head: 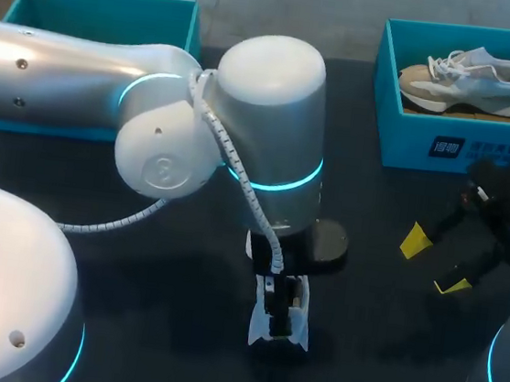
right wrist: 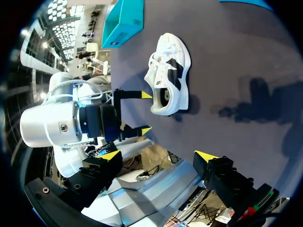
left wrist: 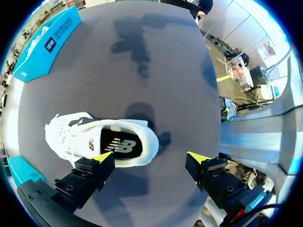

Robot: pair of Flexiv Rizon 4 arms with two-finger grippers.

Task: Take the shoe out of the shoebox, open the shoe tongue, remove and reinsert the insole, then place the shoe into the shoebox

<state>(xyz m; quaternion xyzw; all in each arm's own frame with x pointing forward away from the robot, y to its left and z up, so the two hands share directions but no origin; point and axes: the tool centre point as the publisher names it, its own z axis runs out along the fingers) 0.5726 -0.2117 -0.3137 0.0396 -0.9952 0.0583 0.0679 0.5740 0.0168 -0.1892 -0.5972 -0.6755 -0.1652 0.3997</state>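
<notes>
A white shoe [left wrist: 85, 142] with a black insole [left wrist: 120, 145] stands upright on the dark table, just ahead of my left gripper [left wrist: 150, 158], whose fingers stand open above its heel end without touching it. In the head view my left arm [head: 271, 128] covers most of the white shoe [head: 281, 328]. My right gripper [head: 433, 262] hangs open and empty to the right, in front of the blue shoebox [head: 445, 143]. From the right wrist I see the white shoe [right wrist: 171, 71], my left gripper [right wrist: 144, 111] beside it, and my own open right gripper [right wrist: 158, 155].
The shoebox at the back right holds a second, grey and beige shoe [head: 466, 79]. Another blue box [head: 104, 17] stands at the back left, partly behind my left arm. The blue shoebox [left wrist: 45, 45] also shows far ahead of the left gripper.
</notes>
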